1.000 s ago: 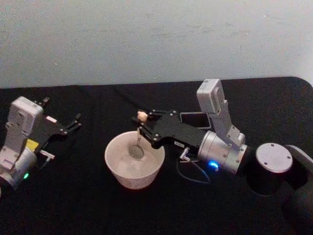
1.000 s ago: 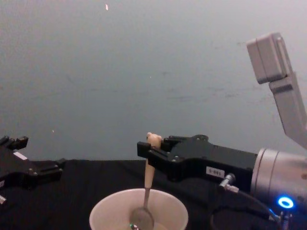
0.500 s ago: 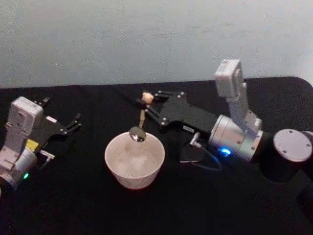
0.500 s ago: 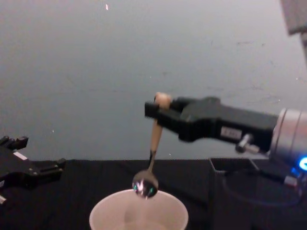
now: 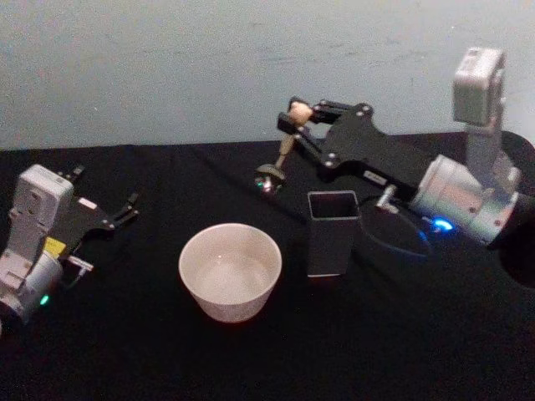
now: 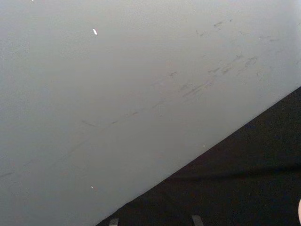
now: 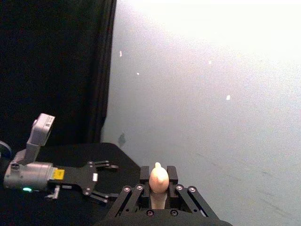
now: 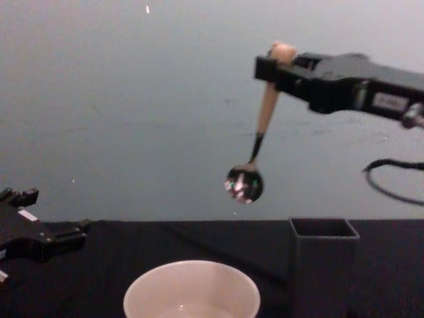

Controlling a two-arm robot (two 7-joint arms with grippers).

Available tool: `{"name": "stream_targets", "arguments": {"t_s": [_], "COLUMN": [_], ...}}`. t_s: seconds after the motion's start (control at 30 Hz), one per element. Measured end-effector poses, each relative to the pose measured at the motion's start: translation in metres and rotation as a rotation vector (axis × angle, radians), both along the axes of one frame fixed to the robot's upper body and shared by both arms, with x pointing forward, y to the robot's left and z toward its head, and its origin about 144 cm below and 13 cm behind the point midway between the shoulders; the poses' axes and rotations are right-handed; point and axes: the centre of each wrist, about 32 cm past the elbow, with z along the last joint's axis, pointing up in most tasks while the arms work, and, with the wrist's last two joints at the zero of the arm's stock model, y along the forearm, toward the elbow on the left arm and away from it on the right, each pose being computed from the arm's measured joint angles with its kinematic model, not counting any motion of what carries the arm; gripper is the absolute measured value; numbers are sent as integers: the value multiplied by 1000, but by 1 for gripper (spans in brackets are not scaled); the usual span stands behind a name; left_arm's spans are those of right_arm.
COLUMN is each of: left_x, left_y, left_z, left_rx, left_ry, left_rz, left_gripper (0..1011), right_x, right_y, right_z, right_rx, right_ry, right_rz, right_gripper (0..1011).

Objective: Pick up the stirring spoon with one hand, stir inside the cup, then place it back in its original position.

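The right gripper [image 5: 298, 117] hung high over the far side of the black table [image 5: 167, 359], its fingers pinched on the spoon [image 5: 284, 152] just below the bear head. The spoon dangled at a tilt with its shiny bowl lowest. From the chest the spoon [image 8: 262, 122] showed above and between the cup [image 8: 192, 288] and the holder [image 8: 324, 265], touching neither, and those two stood near each other on the table. The left gripper [image 5: 104, 185] lay at the table's left side, well apart from the cup [image 5: 230, 305], fingers spread.
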Motion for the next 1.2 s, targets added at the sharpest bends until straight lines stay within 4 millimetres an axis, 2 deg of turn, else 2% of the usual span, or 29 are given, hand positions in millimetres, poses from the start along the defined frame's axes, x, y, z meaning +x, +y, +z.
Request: {"name": "stream_targets", "arguments": {"t_s": [0.33, 0.67, 0.93, 1.2], "left_x": [0, 0, 0, 0], "left_y": [0, 0, 0, 0], "left_z": [0, 0, 0, 0], "left_rx": [0, 0, 0, 0], "left_ry": [0, 0, 0, 0], "left_rz": [0, 0, 0, 0], "left_gripper": [1001, 1001, 1001, 1001], "right_x": [-20, -38, -45, -41], "right_y": [-31, -49, -52, -47], "right_z": [8, 11, 8, -3], "right_rx": [-27, -40, -44, -45], "right_ry": [3, 18, 50, 92], "right_rz": [-84, -138, -146, -163], "right_gripper": [212, 212, 212, 212]}}
